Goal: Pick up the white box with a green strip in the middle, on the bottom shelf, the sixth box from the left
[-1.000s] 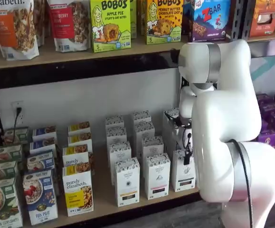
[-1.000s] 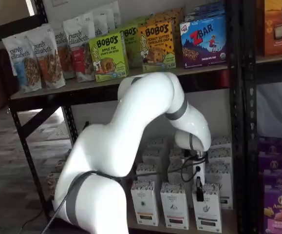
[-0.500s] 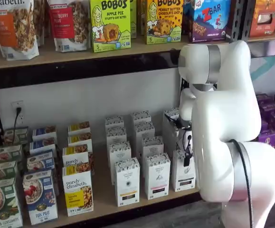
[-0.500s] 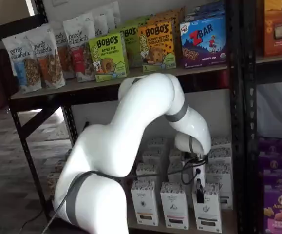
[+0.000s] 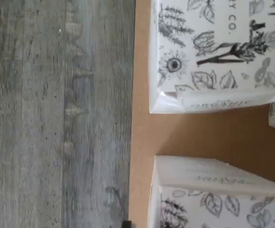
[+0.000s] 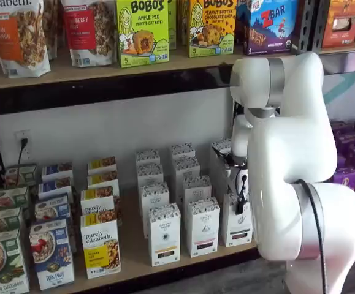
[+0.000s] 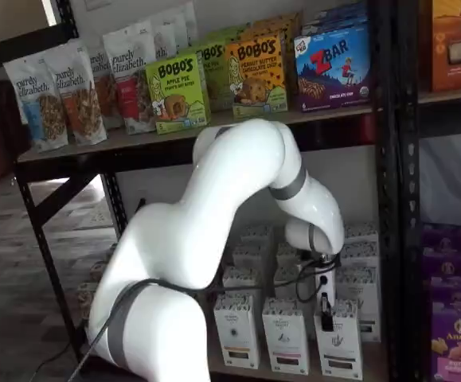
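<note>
Gripper [image 7: 324, 317] has lowered slightly onto the white box [image 7: 337, 346] at the bottom shelf [image 6: 134, 254] front; fingers mostly hidden, closure apparently unfinished, state undetermined.

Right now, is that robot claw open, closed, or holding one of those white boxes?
Gripper: cannot be told; only one dark finger shows, down at the front white box.

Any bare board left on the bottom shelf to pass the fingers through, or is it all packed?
Mostly packed. The bottom shelf has a bare aisle between the purely elizabeth box and the white cartons, plus the narrow gaps between carton columns. A thin front lip is free too. Around the white box, where one of the fingers hangs, neighbours stand close.
</note>
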